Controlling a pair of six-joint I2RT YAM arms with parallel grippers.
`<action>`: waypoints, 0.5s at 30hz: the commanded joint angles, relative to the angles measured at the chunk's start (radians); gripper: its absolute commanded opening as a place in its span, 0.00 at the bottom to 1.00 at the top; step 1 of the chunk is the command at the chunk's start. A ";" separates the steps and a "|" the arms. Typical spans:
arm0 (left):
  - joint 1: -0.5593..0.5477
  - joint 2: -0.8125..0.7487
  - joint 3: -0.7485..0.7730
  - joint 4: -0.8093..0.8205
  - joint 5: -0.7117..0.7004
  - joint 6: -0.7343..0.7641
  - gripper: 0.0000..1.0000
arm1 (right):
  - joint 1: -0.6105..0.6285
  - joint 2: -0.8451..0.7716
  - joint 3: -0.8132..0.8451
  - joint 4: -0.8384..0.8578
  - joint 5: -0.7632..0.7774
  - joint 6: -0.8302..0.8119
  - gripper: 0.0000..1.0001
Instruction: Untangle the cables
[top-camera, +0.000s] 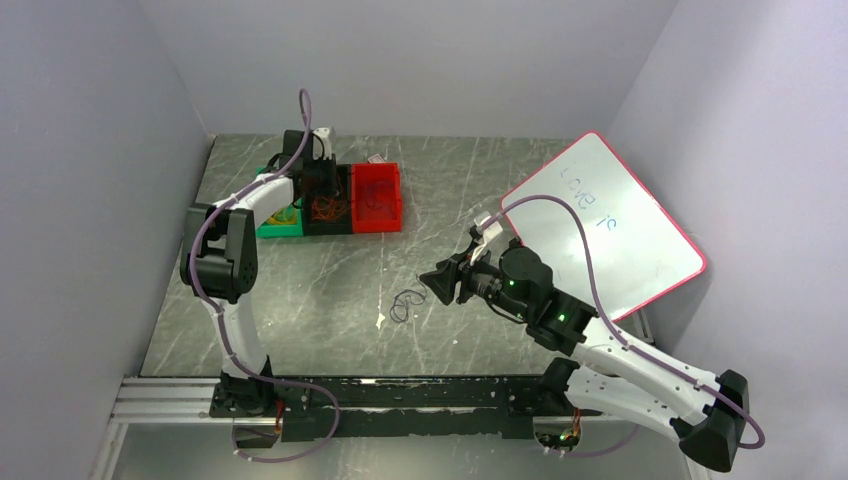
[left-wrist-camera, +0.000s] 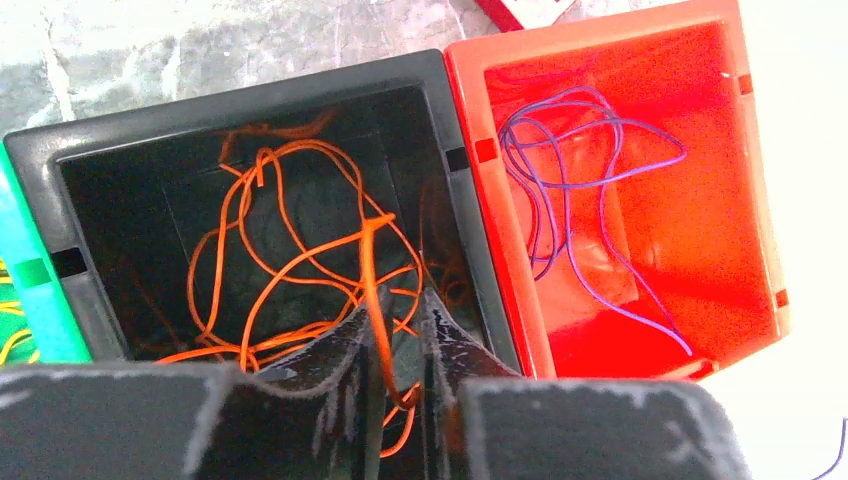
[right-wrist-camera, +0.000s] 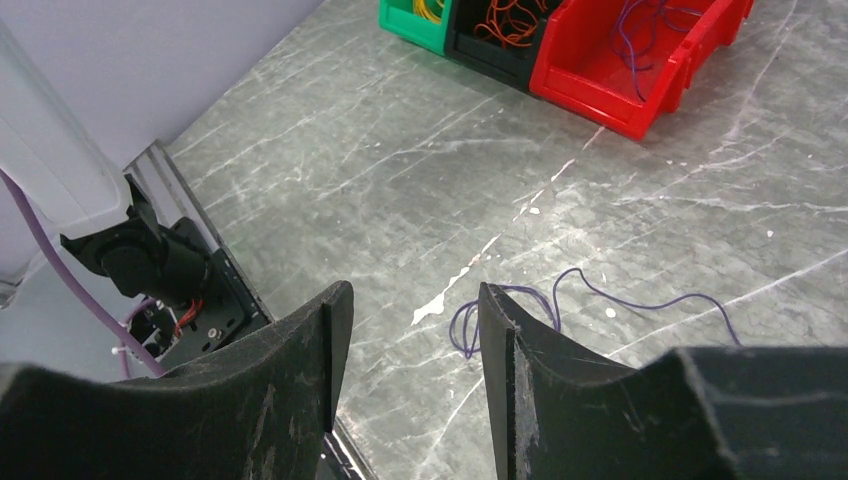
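Observation:
My left gripper (top-camera: 322, 185) (left-wrist-camera: 398, 300) hovers over the black bin (top-camera: 327, 225) (left-wrist-camera: 250, 95), which holds tangled orange cables (left-wrist-camera: 260, 260). Its jaws stand slightly apart, and one orange cable (left-wrist-camera: 372, 270) runs up loosely between the fingers. Purple cables (left-wrist-camera: 560, 200) lie in the red bin (top-camera: 376, 197) (left-wrist-camera: 740, 200). Yellow cables (left-wrist-camera: 10, 340) show in the green bin (top-camera: 280, 226) (left-wrist-camera: 30, 270). My right gripper (top-camera: 440, 283) (right-wrist-camera: 412, 290) is open and empty above the table. A loose purple cable (top-camera: 404, 303) (right-wrist-camera: 452, 330) lies just left of it.
The three bins stand in a row at the back left (right-wrist-camera: 600, 90). A red-framed whiteboard (top-camera: 610, 225) leans at the right behind my right arm. Grey walls close in the left, back and right. The arm mounting rail (top-camera: 400, 395) runs along the near edge.

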 joint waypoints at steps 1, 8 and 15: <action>-0.008 -0.018 0.032 -0.029 -0.046 0.008 0.26 | 0.003 -0.009 -0.011 -0.003 -0.004 0.000 0.53; -0.008 -0.091 0.074 -0.070 -0.080 0.015 0.40 | 0.003 0.006 -0.004 0.004 -0.016 0.004 0.53; -0.008 -0.174 0.072 -0.101 -0.088 0.020 0.48 | 0.003 0.001 -0.011 0.011 -0.022 0.020 0.53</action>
